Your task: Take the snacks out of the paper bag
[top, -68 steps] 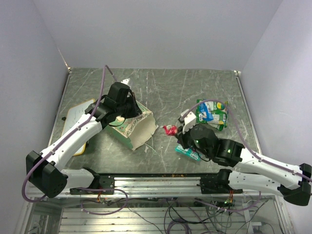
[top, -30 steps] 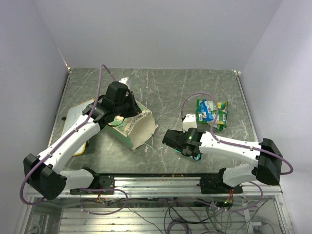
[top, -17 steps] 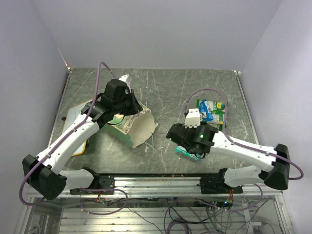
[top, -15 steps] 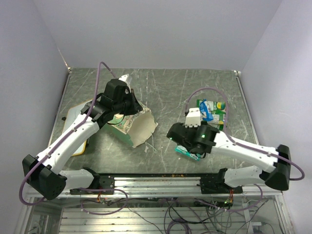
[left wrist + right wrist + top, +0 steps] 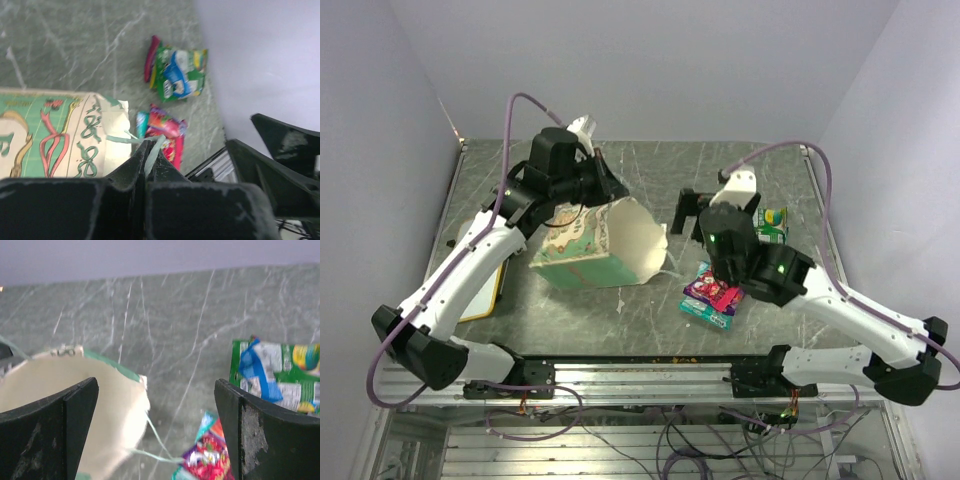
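The green paper bag [image 5: 575, 250] hangs tipped on its side, its cream mouth [image 5: 638, 238] facing right. My left gripper [image 5: 602, 186] is above its back end, shut on the bag's thin string handle [image 5: 151, 150]. My right gripper [image 5: 706, 214] hovers open just right of the mouth, with nothing between its fingers [image 5: 75, 410]. A magenta-purple snack [image 5: 713, 292] lies on a teal-edged packet near the front edge. Green-and-white snacks [image 5: 770, 224] lie at the right. The bag's inside [image 5: 60, 390] looks cream, and I see no packet in the part that shows.
A yellow-framed whiteboard [image 5: 488, 293] lies flat at the left, partly under my left arm. The table's right rim [image 5: 825, 220] runs close behind the green packets. Grey walls close in the back and both sides.
My left gripper has lifted the bag and tipped it, so its mouth now faces right. My right gripper has opened, left the magenta packet on the table, and moved back towards the bag mouth.
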`<action>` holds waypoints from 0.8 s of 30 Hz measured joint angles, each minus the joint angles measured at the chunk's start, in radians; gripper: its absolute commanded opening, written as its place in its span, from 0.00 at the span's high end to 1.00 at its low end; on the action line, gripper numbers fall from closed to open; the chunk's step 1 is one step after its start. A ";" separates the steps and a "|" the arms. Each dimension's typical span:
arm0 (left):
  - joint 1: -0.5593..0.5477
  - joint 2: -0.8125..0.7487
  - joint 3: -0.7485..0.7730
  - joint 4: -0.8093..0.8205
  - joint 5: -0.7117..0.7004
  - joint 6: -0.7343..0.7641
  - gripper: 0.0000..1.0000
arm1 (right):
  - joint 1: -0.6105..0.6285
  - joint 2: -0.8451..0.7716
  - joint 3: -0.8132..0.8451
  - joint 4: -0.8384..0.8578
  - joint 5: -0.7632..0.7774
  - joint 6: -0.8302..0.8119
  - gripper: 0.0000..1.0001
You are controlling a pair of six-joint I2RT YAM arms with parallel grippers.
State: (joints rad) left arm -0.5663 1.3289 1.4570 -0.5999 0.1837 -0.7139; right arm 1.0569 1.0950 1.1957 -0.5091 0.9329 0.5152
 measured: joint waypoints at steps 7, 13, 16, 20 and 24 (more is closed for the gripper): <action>0.010 0.125 0.247 0.010 0.049 -0.031 0.93 | -0.103 0.123 0.151 0.116 -0.045 -0.146 0.00; 0.056 0.053 0.122 0.042 0.044 -0.043 0.93 | -0.107 0.105 0.193 0.145 -0.062 -0.171 0.00; 0.072 -0.026 -0.039 0.032 0.039 -0.050 0.93 | -0.107 0.087 0.201 0.133 -0.061 -0.165 0.00; 0.081 -0.116 -0.227 0.024 0.037 -0.058 0.93 | -0.107 0.080 0.218 0.106 -0.061 -0.153 0.00; 0.087 -0.165 -0.277 -0.004 0.019 -0.055 0.85 | -0.107 0.081 0.221 0.081 -0.061 -0.149 0.00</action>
State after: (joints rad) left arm -0.4793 1.1637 1.1805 -0.6041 0.2031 -0.7692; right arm 0.9497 1.1759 1.4166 -0.4278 0.8719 0.3660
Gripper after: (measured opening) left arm 0.102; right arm 0.999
